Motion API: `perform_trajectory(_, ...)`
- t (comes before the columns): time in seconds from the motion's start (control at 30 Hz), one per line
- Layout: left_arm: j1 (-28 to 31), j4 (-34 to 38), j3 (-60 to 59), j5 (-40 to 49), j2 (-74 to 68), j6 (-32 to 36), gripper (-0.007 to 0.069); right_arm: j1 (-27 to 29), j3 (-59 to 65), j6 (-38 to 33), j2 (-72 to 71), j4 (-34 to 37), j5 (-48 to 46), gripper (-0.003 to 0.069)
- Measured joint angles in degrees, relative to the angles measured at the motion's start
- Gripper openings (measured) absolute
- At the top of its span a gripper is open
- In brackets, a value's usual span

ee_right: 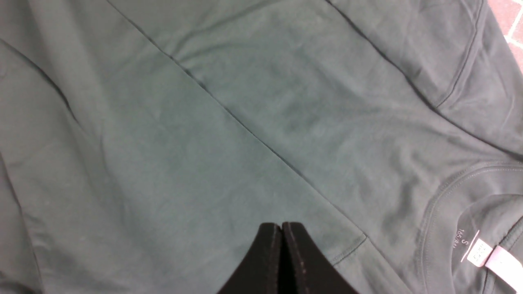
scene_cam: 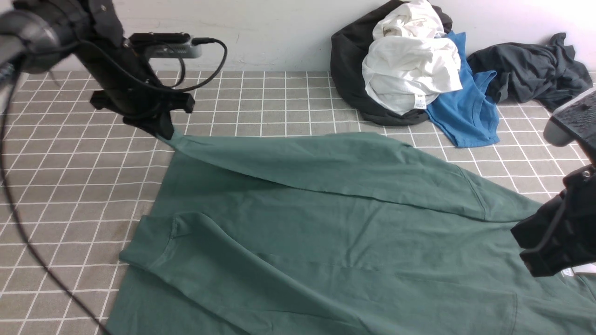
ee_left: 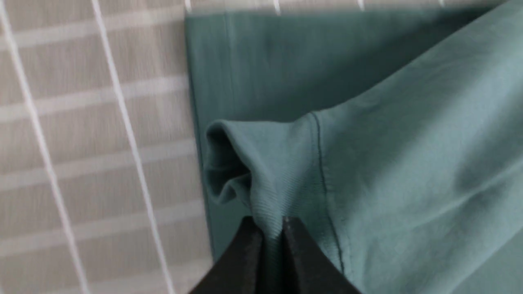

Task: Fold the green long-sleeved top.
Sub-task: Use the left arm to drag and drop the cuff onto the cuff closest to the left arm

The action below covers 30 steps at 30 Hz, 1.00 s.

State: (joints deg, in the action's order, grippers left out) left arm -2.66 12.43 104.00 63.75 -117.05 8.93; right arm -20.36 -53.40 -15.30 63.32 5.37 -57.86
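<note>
The green long-sleeved top [scene_cam: 326, 232] lies spread over the checked cloth, filling the near middle and right of the front view. One long sleeve runs from its right shoulder across to the far left. My left gripper [scene_cam: 160, 130] is shut on that sleeve's ribbed cuff [ee_left: 269, 196], which bunches between the jaws and sits lifted slightly off the cloth. My right gripper [ee_right: 281, 225] hovers shut over the top's body [ee_right: 204, 155], holding nothing. The round collar and white neck label [ee_right: 488, 255] show close by it. The other sleeve lies folded over the body at near left [scene_cam: 172, 242].
A pile of clothes sits against the back wall: a black garment [scene_cam: 349, 70], white shirts [scene_cam: 409, 65] and a bright blue T-shirt [scene_cam: 465, 111]. A dark grey garment [scene_cam: 531, 70] lies at the far right. The grey checked cloth [scene_cam: 70, 186] covers the table. A black cable [scene_cam: 18, 223] hangs at left.
</note>
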Motion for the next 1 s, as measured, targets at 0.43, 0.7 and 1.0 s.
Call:
perform_trajectory(0.43,-0.18,0.07,-55.7,-19.51,42.08,0.88,0.0023,-0.89,-0.18,1.04,-7.33,-0.47,-4.39,-0.0014)
perform_trajectory(0.7,-0.22,0.07,-71.83,-32.03,50.86,6.11,0.0058,-8.71,-0.22,1.09,-7.39,-3.43,-8.13,-0.0014)
perform_trajectory(1.0,-2.67,-0.56,-71.25,-29.23,50.06,10.73,0.0405,-10.31,-0.22,1.29,-7.39,-3.32,-12.89,0.0013)
